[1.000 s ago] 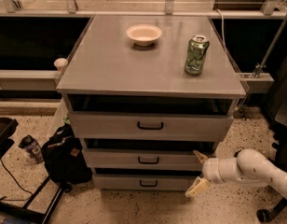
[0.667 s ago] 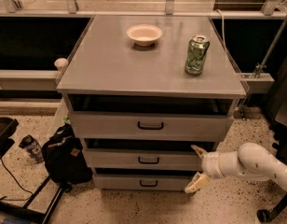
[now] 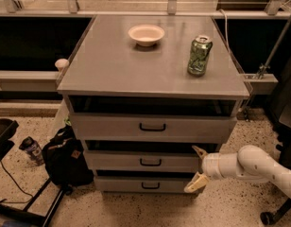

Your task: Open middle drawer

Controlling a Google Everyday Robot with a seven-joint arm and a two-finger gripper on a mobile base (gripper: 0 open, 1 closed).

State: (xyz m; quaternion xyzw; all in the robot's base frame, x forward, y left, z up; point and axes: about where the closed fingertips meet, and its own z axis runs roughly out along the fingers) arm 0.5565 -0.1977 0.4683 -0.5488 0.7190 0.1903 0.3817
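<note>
At lower right, gripper (image 3: 197,167) sits at the right end of the middle drawer (image 3: 112,161), fingers spread wide apart. Drawer is second of three, dark gap above it. Farther back on the surface (image 3: 112,70): green can (image 3: 199,56), white bowl (image 3: 146,34)

Cabinet top (image 3: 112,70), well above the gripper (image 3: 197,167) low at its front, carries a bowl (image 3: 146,34) up-left and a can (image 3: 199,56) directly above.
</note>
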